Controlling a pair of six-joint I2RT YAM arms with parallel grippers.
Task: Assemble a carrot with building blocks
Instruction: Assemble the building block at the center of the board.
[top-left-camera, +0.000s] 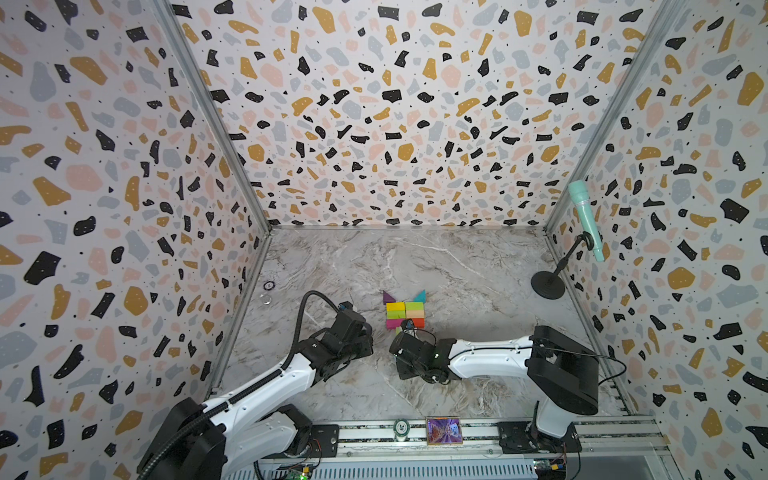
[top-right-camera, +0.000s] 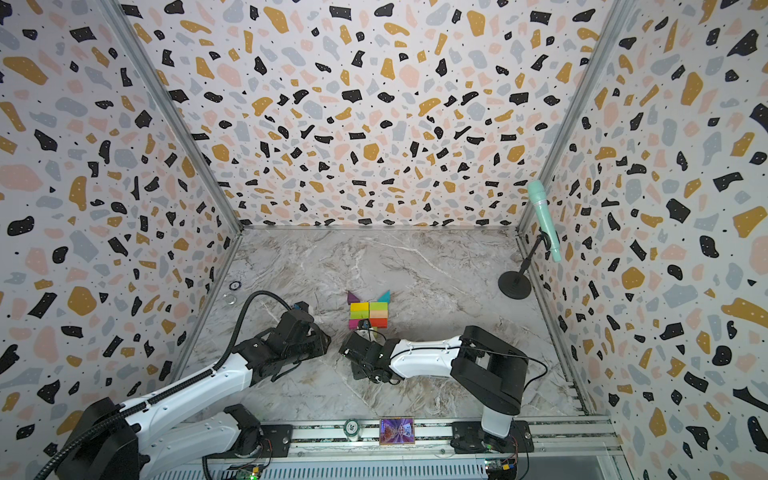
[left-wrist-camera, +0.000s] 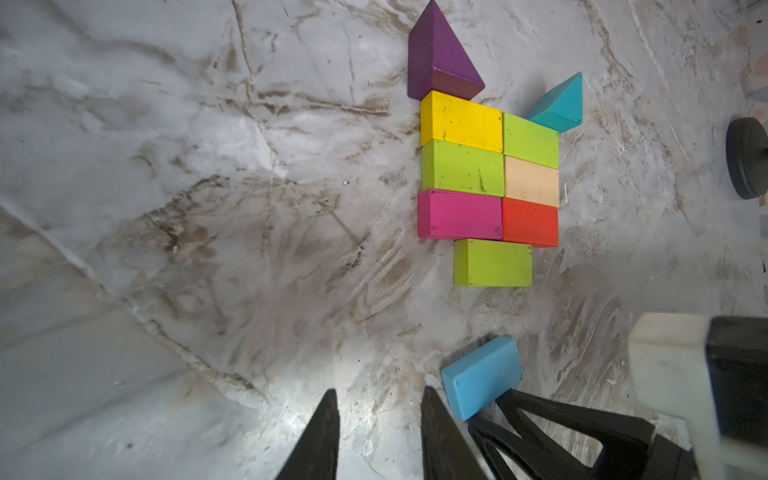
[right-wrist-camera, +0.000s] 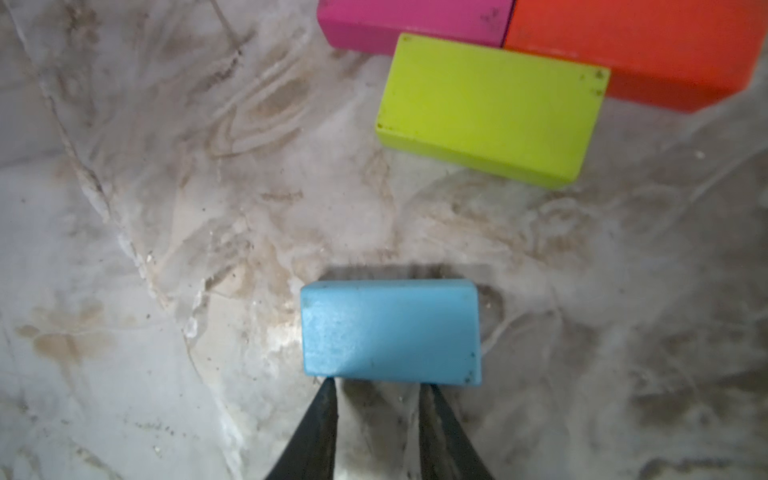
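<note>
The carrot (top-left-camera: 405, 316) lies flat mid-table, seen in both top views. A purple triangle (left-wrist-camera: 436, 58) and a teal triangle (left-wrist-camera: 559, 104) cap its far end, above yellow, lime, tan, magenta and red blocks. A single lime green block (left-wrist-camera: 492, 262) closes the near end. A light blue block (right-wrist-camera: 390, 330) lies apart from it, nearer the arms. My right gripper (right-wrist-camera: 378, 386) is open, both tips against that block's near side, only table between them. My left gripper (left-wrist-camera: 380, 399) hovers open and empty just left of the blue block (left-wrist-camera: 482, 376). The top views hide the blue block under my right wrist.
A mint microphone (top-left-camera: 584, 216) on a black stand with a round base (top-left-camera: 547, 284) occupies the far right corner. Two small rings (top-left-camera: 269, 285) lie by the left wall. A round token (top-left-camera: 401, 428) and a picture card (top-left-camera: 444, 430) sit on the front rail. Patterned walls enclose three sides.
</note>
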